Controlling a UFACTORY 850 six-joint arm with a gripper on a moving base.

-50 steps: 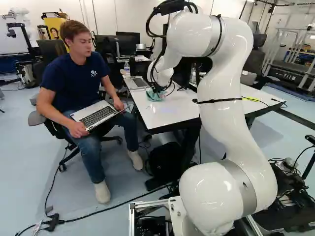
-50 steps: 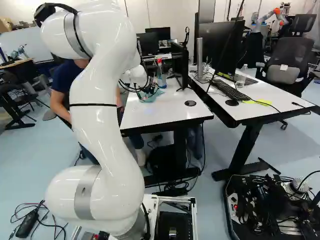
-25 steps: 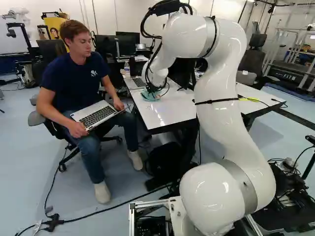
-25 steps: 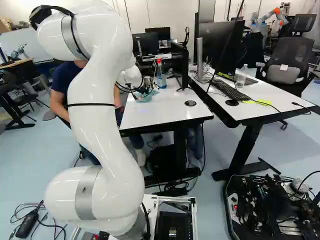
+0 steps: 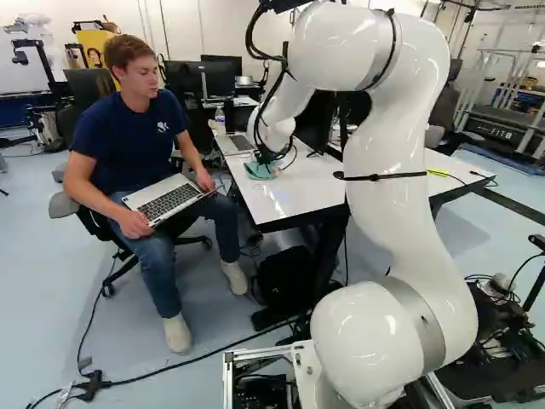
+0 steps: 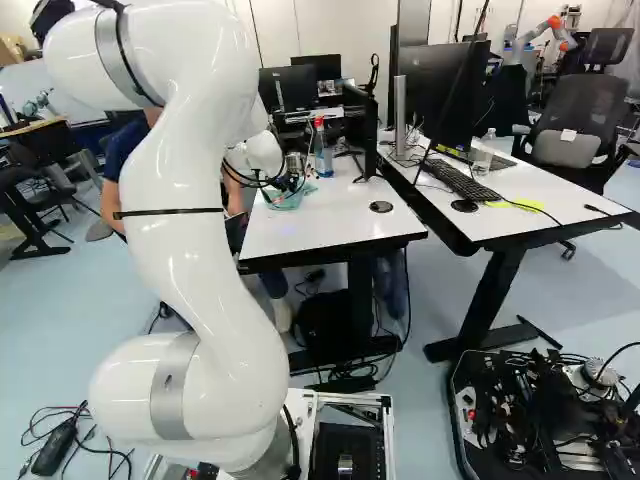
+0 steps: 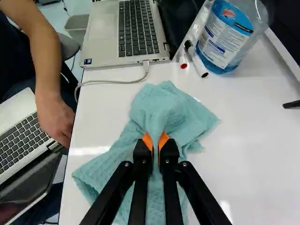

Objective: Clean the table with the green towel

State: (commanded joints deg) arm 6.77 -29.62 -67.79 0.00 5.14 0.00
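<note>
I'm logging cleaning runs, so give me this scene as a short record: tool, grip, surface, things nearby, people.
tool: green towel, bunched at the claw, spread on either side
grip: claw shut on the towel, one orange pad on each side
surface: white table, towel lying on it
nearby: open laptop, white cable, upright bottle, two markers beside the bottle
people: one seated person beside the table, second laptop on their lap

The arm (image 5: 392,217) hides part of the table (image 5: 294,194) in the left base view; the wrist view's edges cut off the bottle (image 7: 225,40), open laptop (image 7: 102,35) and towel (image 7: 171,105).
</note>
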